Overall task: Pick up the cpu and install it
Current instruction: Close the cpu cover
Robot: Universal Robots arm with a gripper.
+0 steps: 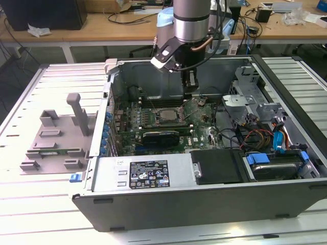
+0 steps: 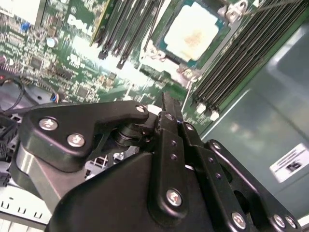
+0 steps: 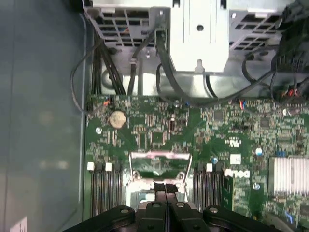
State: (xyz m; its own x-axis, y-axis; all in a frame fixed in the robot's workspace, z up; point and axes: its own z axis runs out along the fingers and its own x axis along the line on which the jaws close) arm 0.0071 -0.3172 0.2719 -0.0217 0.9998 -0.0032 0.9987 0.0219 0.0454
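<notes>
the gripper [image 1: 188, 92] reaches down from the arm into the open computer case [image 1: 286, 204], which lies on its side on a slatted metal table [image 1: 36, 219]. in the first wrist view its two black fingers [image 3: 160, 187] are pressed flat together with nothing between them, so the pincer is closed and empty. the cpu [image 1: 166, 115] is lying in the socket [image 1: 153, 124] on the green motherboard [image 1: 202, 133], its pale metal top facing up; in the second wrist view the cpu [image 2: 193, 31] sits square inside the socket frame, apart from the gripper [image 2: 166, 101]. black memory slots [image 2: 241, 58] run along both sides of the socket. in the exterior view the gripper hangs near the cpu, on the exterior view's right of it. a grey tray [image 1: 53, 140] rests on the table on the exterior view's left of the case, well apart from the gripper.
</notes>
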